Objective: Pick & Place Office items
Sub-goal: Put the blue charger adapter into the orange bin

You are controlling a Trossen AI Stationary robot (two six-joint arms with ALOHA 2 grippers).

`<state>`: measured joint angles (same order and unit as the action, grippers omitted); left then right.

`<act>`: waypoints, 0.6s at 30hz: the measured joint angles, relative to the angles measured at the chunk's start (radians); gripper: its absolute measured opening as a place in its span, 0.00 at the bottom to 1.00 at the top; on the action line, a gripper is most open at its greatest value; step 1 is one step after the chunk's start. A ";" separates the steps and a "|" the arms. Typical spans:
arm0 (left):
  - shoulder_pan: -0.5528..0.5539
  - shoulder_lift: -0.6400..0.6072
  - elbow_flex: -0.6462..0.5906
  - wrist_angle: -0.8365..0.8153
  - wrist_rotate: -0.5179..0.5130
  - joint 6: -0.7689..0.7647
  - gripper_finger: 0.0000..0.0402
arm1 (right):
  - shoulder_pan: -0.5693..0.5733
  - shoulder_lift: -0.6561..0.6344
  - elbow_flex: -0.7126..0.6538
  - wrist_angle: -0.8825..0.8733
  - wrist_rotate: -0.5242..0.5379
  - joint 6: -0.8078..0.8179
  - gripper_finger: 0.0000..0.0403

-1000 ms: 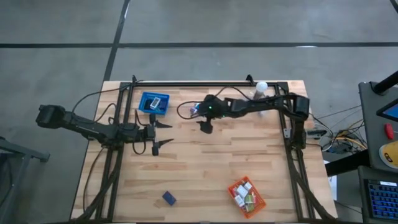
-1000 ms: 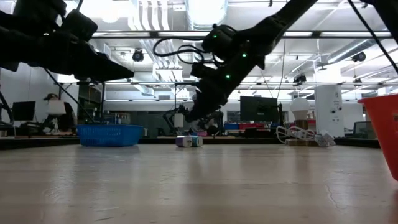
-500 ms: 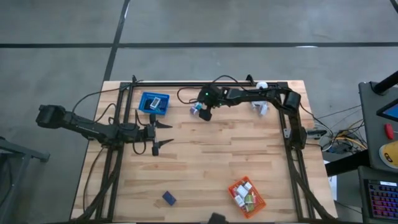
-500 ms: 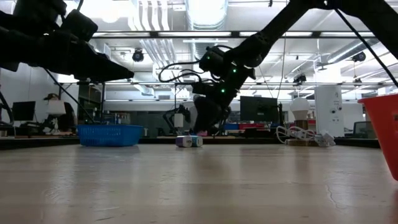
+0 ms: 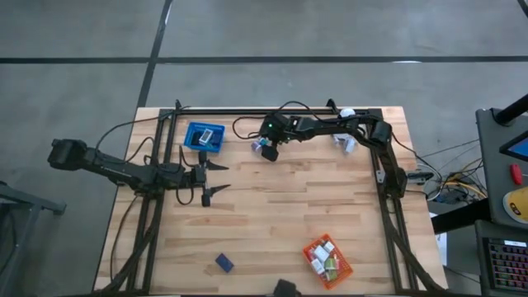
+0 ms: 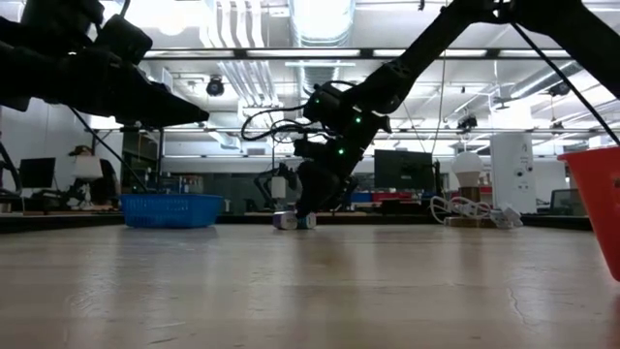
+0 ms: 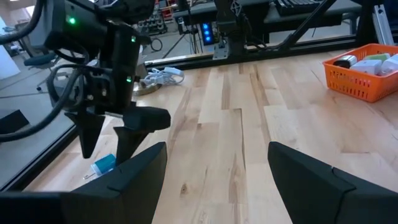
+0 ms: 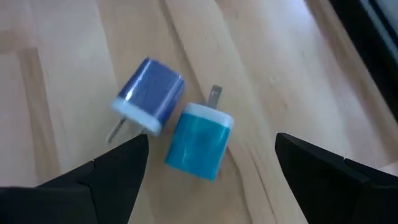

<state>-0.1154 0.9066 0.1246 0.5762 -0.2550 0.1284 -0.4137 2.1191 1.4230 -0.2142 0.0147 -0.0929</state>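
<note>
- Step in hand, by judgement: picking one of two small plug-like blocks at the table's 12 o'clock edge; right gripper poised over them with fingers spread wide and nothing between them.
- In the right wrist view, teal block and blue block lying touching, corner to side, each with metal prongs sticking out; teal one nearer the midline between the fingers.
- To do it well: centre on one block only, most likely the teal; square the fingers across its flat sides, clear of the prongs; descend straight and close gently, lest the neighbour get nudged or pinched along with it; risk of a skewed grip, given how the pair touch.
- Left gripper waiting near 9 o'clock of table centre, fingers apart and empty; in its wrist view, the right arm's gripper seen farther off above the teal block.
- Blue basket at about 11 o'clock, holding at least one pale, dark-edged item; contents otherwise too small to tell.
- Orange basket at about 5 o'clock, holding several items, white, green and dark among them; exact count unclear.
- Stray dark blue block on bare wood near 7 o'clock, well apart from both baskets, not yet sorted.
</note>
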 joint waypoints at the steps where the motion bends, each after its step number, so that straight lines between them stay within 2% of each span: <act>1: 0.000 0.000 0.000 0.000 0.000 0.000 0.70 | 0.000 0.006 0.006 -0.007 0.002 0.000 0.85; 12: 0.000 0.000 0.000 0.007 0.000 -0.003 0.70 | -0.013 0.013 0.031 -0.028 -0.009 -0.001 0.75; 18: -0.001 0.000 0.000 0.007 0.000 -0.002 0.70 | -0.029 0.013 0.047 -0.112 -0.052 0.000 0.73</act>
<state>-0.1162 0.9066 0.1246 0.5831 -0.2554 0.1261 -0.4431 2.1323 1.4700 -0.3260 -0.0374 -0.0933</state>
